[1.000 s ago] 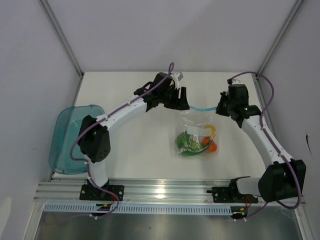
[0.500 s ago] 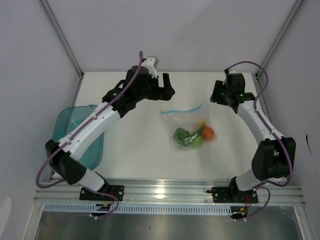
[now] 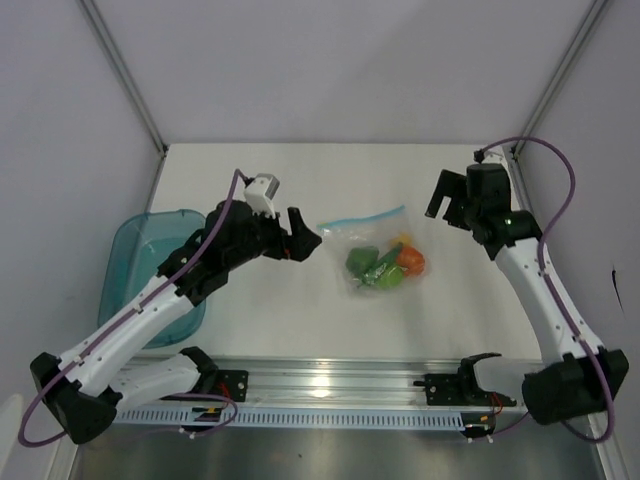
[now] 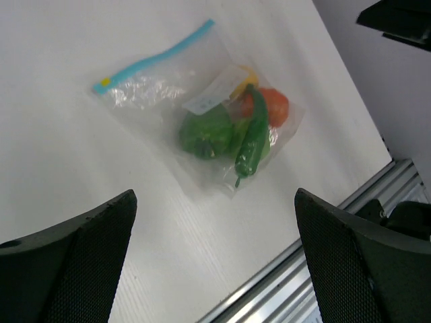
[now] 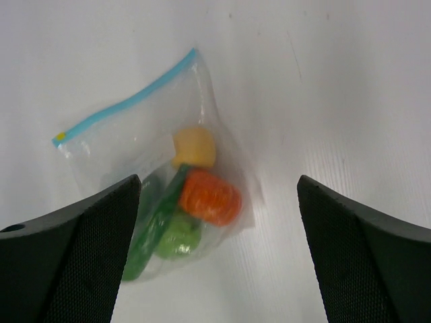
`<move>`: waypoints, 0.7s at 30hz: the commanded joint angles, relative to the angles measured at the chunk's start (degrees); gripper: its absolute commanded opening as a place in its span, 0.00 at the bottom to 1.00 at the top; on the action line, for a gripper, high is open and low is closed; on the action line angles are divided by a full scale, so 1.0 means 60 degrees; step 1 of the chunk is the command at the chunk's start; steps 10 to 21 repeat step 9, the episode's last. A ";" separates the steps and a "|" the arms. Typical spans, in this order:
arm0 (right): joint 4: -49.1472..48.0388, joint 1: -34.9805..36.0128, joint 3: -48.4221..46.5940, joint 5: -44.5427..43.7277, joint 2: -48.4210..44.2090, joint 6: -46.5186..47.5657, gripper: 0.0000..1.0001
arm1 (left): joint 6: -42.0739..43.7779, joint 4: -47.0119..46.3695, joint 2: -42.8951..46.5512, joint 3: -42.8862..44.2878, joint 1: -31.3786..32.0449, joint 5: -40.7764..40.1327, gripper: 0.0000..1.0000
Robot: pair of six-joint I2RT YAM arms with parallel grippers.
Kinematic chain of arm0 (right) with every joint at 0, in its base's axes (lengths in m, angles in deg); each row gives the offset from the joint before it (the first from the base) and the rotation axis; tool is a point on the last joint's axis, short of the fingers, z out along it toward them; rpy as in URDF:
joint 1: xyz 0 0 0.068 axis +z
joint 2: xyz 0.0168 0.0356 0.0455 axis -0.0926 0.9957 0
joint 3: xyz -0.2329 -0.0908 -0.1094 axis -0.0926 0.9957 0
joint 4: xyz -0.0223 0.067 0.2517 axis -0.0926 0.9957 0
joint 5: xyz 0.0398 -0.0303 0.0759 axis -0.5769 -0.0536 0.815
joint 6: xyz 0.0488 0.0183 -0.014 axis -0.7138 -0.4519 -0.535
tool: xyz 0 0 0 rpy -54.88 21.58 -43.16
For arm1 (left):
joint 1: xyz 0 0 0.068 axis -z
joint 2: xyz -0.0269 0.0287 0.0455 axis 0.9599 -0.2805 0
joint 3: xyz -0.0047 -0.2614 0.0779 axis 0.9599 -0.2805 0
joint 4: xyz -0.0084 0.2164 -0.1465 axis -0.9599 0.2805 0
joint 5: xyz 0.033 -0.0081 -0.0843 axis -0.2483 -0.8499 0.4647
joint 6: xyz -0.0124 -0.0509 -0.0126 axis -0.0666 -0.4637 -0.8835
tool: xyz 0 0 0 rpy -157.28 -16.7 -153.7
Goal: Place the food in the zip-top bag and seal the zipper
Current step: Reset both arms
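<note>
The zip-top bag (image 3: 372, 245) lies flat on the white table with the food (image 3: 386, 266) inside it. Through the clear plastic I see an orange fruit (image 5: 210, 195), a yellow piece (image 5: 194, 147), a green round one (image 4: 205, 131) and a slim green chili (image 4: 254, 142). The zipper (image 3: 362, 218) is a light blue strip along the bag's far edge. My left gripper (image 3: 304, 238) hovers just left of the bag, open and holding nothing. To the bag's right, my right gripper (image 3: 446, 200) is raised, open and holding nothing. Neither touches the bag.
A teal translucent tray (image 3: 135, 270) sits at the table's left edge, partly under my left arm. The aluminium rail (image 3: 330, 380) runs along the near edge. Grey walls close in the far and side edges.
Both grippers have opened and let go of the bag's mouth. The left arm swung back toward the near left; the right arm lifted away. The bag settled flat.
</note>
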 commanded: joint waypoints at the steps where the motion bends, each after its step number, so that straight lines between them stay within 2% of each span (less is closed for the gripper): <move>1: 0.1434 0.0658 0.0637 -0.0928 -0.1145 -0.1106 0.99 | -0.0592 -0.0632 0.1002 -0.0960 0.0047 0.0508 0.99; 5: 0.2387 0.1507 0.1967 -0.1178 -0.2082 -0.1867 0.99 | -0.1105 -0.1086 0.1954 -0.2308 0.0047 0.0918 0.99; 6: 0.2403 0.2017 0.2204 -0.1149 -0.2345 -0.2028 0.99 | -0.1193 -0.1189 0.2130 -0.2499 0.0047 0.1006 1.00; 9: 0.1426 0.2781 0.3274 -0.0245 -0.4215 -0.2409 1.00 | -0.1559 -0.1672 0.2760 -0.3261 0.0048 0.1488 1.00; 21: 0.1426 0.2781 0.3274 -0.0245 -0.4215 -0.2409 1.00 | -0.1559 -0.1672 0.2760 -0.3261 0.0048 0.1488 1.00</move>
